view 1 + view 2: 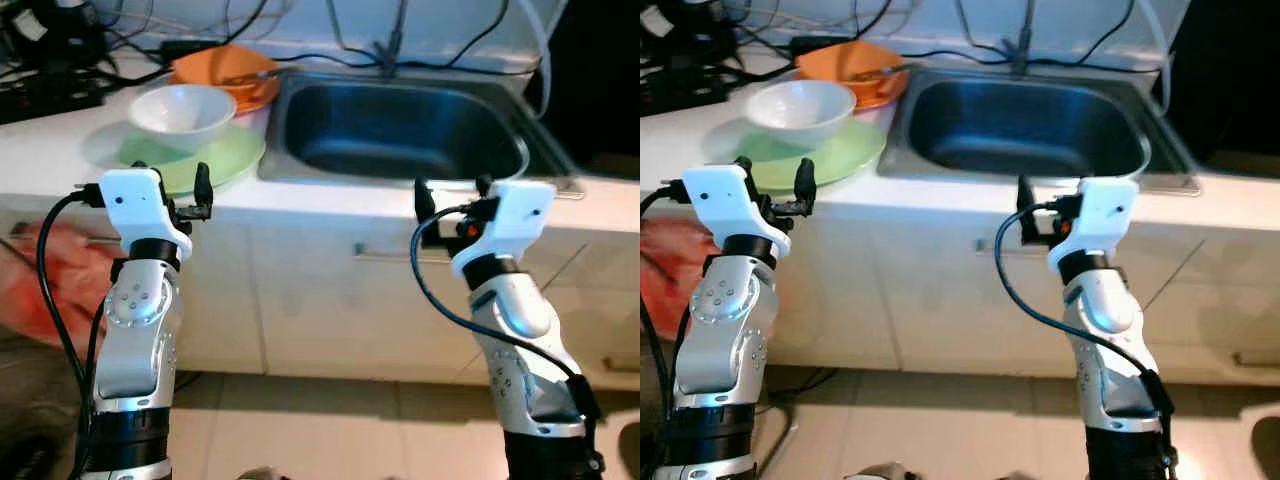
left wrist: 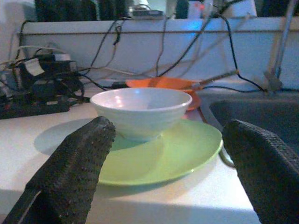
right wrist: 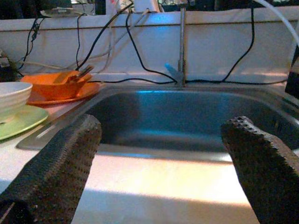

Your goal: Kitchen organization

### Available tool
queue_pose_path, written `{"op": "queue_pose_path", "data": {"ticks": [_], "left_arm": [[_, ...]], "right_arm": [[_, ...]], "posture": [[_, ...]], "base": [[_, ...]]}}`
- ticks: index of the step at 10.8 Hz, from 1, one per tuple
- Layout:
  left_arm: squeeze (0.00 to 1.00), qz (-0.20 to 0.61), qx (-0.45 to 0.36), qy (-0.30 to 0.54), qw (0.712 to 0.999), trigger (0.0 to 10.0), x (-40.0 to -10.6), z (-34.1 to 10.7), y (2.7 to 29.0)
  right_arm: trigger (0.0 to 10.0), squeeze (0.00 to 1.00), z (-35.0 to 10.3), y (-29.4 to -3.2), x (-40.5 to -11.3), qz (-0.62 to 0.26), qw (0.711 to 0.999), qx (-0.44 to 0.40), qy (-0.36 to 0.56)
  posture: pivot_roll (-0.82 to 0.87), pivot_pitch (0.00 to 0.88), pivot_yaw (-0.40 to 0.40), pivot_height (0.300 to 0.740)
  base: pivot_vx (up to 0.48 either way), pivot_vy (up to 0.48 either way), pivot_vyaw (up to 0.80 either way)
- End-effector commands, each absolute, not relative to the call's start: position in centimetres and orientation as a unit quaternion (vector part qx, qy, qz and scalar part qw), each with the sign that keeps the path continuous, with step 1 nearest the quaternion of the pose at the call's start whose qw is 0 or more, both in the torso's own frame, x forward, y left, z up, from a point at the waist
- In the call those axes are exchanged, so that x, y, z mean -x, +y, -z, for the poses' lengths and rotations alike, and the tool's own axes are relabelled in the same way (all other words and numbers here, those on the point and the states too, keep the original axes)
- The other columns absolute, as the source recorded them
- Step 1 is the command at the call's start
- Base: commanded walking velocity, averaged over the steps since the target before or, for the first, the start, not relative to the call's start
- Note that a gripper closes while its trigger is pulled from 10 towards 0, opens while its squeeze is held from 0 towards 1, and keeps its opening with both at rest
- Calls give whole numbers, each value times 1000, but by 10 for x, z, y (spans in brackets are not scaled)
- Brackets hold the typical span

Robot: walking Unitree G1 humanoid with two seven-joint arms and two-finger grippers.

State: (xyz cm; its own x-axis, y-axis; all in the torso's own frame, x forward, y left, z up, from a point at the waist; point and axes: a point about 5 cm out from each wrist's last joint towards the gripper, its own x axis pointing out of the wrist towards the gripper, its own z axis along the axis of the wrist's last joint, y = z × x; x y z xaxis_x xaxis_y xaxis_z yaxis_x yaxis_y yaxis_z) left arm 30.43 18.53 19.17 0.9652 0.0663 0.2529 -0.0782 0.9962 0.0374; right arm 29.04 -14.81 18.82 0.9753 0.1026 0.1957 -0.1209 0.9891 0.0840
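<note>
Fingers of the left gripper (image 2: pixel 166 177) are spread wide with nothing between them, and the gripper is held at the front edge of the white counter (image 1: pixel 330 195). Just beyond its fingertips a green plate (image 2: pixel 182 154) is seen, with a white bowl (image 2: pixel 140 109) resting on it; nothing can be made out inside the bowl. Further behind, an orange bowl (image 1: pixel 228 68) is stacked on an orange plate (image 1: pixel 262 97), and what looks like a utensil is laid in it. The right gripper (image 3: pixel 161 172) is likewise held with its fingers parted and nothing gripped, in front of the steel sink (image 1: pixel 400 130), whose basin appears bare. Black cables (image 3: pixel 135 56) are strung along the wall behind.
</note>
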Motion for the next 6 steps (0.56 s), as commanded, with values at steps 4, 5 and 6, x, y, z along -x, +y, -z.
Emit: {"op": "queue_pose_path", "data": {"ticks": [4,5,6], "left_arm": [[0,-1,-18,-125,992,10000,-303,-191,174],[0,0,-19,-124,992,10000,-302,-191,175],[0,0,-20,-124,992,10000,-302,-190,175]], "right_arm": [[10000,0,-184,-157,-290,-31,994,-41,-93],[10000,0,-183,-158,-290,-30,994,-41,-92],[10000,0,-183,-158,-290,-28,995,-41,-92]], "posture": [[80,34,-4,740],[82,37,-3,740],[82,38,-2,740]], "base": [[337,0,0],[480,0,0],[480,0,0]]}}
